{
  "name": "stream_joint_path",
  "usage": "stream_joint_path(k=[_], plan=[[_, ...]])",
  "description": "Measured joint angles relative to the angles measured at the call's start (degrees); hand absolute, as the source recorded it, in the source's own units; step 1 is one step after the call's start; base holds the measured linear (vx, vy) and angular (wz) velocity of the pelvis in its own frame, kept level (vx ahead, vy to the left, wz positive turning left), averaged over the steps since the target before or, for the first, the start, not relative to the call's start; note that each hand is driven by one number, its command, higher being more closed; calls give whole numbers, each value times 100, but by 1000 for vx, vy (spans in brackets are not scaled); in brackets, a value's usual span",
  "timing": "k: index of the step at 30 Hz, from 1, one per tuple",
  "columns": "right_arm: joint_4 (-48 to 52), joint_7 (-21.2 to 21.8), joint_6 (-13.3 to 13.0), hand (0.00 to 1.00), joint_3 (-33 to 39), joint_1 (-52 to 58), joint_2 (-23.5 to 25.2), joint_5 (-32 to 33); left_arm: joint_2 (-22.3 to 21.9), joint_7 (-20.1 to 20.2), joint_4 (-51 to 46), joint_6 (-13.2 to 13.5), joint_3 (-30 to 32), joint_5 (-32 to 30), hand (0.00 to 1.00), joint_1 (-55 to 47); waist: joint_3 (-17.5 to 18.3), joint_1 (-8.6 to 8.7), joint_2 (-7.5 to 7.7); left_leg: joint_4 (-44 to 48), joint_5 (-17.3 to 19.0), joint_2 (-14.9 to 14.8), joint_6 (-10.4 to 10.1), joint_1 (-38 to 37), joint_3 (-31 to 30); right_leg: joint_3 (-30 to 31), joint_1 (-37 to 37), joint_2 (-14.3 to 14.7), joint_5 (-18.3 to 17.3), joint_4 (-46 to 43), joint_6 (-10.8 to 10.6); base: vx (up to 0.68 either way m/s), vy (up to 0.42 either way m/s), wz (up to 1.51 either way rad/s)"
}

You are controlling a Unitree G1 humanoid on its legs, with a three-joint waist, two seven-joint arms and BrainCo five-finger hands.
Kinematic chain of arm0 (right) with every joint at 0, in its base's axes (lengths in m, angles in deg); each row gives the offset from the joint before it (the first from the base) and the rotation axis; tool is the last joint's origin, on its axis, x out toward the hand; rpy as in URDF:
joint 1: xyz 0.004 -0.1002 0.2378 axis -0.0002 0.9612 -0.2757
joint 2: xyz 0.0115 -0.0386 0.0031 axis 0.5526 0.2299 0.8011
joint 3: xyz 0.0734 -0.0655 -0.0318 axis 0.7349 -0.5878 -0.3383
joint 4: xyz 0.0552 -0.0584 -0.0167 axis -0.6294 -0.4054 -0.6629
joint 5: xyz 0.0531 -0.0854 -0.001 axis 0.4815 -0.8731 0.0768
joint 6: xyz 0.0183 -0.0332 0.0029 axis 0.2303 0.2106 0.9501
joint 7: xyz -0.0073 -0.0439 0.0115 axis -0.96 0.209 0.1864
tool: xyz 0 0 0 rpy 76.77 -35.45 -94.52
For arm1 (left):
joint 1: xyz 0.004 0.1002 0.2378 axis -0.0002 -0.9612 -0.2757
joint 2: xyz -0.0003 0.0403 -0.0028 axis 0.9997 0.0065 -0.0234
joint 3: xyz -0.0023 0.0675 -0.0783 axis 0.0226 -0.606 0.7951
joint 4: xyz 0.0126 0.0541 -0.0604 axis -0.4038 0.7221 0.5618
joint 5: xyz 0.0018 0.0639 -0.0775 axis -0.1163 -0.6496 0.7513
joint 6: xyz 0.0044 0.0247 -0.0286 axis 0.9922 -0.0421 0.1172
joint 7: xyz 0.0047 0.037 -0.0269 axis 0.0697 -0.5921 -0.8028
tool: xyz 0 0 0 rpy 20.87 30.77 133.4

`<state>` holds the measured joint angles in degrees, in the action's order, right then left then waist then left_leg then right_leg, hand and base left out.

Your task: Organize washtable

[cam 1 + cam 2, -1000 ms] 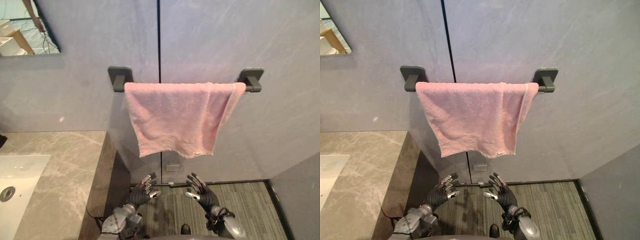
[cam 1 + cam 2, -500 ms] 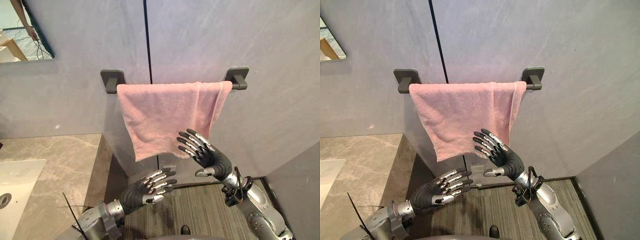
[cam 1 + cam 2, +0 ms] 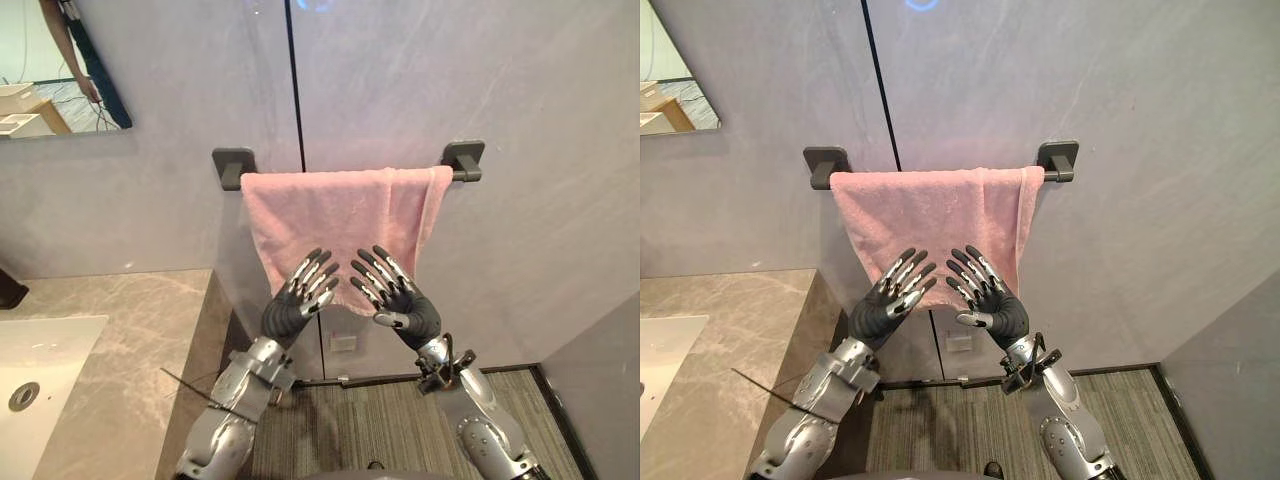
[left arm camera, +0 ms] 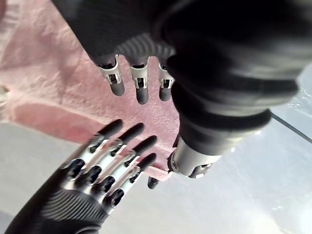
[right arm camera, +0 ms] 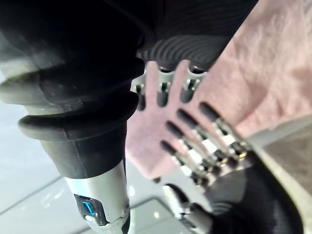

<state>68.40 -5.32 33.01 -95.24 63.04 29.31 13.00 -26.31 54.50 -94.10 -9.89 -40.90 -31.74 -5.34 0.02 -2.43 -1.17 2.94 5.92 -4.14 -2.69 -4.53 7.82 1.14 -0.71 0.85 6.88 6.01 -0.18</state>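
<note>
A pink towel (image 3: 340,215) hangs folded over a dark wall bar (image 3: 463,160), its lower edge roughly level. My left hand (image 3: 295,305) and right hand (image 3: 405,308) are raised side by side in front of the towel's lower edge, palms toward it, both open with straight spread fingers. Whether the fingertips touch the cloth I cannot tell. In the left wrist view my left fingers (image 4: 141,90) point at the towel (image 4: 44,83), with the right hand (image 4: 97,170) beside them. The right wrist view has my right fingers (image 5: 163,92) before the towel (image 5: 258,68).
A grey marble counter (image 3: 130,330) with a white sink (image 3: 45,360) lies at the lower left. A mirror (image 3: 60,70) at the upper left reflects a person. A dark object (image 3: 8,290) sits at the counter's left edge. Striped carpet (image 3: 380,425) lies below the towel.
Both hands have come up to the towel's lower edge; the left rose from near the floor, and the right shifted slightly left. The camera has shifted a little.
</note>
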Motion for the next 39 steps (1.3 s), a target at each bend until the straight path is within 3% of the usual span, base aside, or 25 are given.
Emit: stream_joint_path(k=[2, 6, 15, 22, 33, 39], plan=[[-198, -121, -1, 0, 174, -77, 142, -153, -203, -66, 348, 92, -1, -580, 0, 235, 55, 2, -48, -3, -20, 4, -6, 25, -65, -78, 0, -11, 0, 0, 1, -21, 7, 16], [-431, -507, -8, 0, 498, -302, 325, -155, -315, -322, 723, 105, 6, -1068, 0, 538, 73, 9, -51, -5, -61, 4, -31, 111, -153, -148, 51, -13, 1, 0, 2, -19, 5, 10], [-936, -729, -10, 0, 781, -713, 373, -160, -400, -385, 1199, 112, 94, -1101, 0, 763, 130, 0, 20, -109, -234, 8, -32, 453, -336, -356, 343, -63, 20, 0, 23, -8, -1, 13], [-1278, -867, -19, 0, 1404, -1041, 323, -383, -402, -654, 2165, 121, 365, -1726, 0, 1097, 127, 7, 141, -276, -388, 41, -13, 834, -430, -427, 752, -112, 100, -1, 26, -6, 7, 7], [-1444, -1006, -128, 0, 1727, -1422, 309, -601, -470, -916, 2704, 257, 718, -1733, 0, 1726, 56, 33, 197, -293, -463, 40, -22, 1206, -435, -403, 1138, -106, 170, -2, 37, 0, 0, 0], [-1433, -1000, -165, 0, 1790, -1406, 342, -602, -541, -1042, 2858, 371, 957, -1730, 0, 1750, 32, 142, 223, -299, -466, 41, -23, 1281, -335, -274, 1258, -101, 203, -19, 29, 3, 2, -8]])
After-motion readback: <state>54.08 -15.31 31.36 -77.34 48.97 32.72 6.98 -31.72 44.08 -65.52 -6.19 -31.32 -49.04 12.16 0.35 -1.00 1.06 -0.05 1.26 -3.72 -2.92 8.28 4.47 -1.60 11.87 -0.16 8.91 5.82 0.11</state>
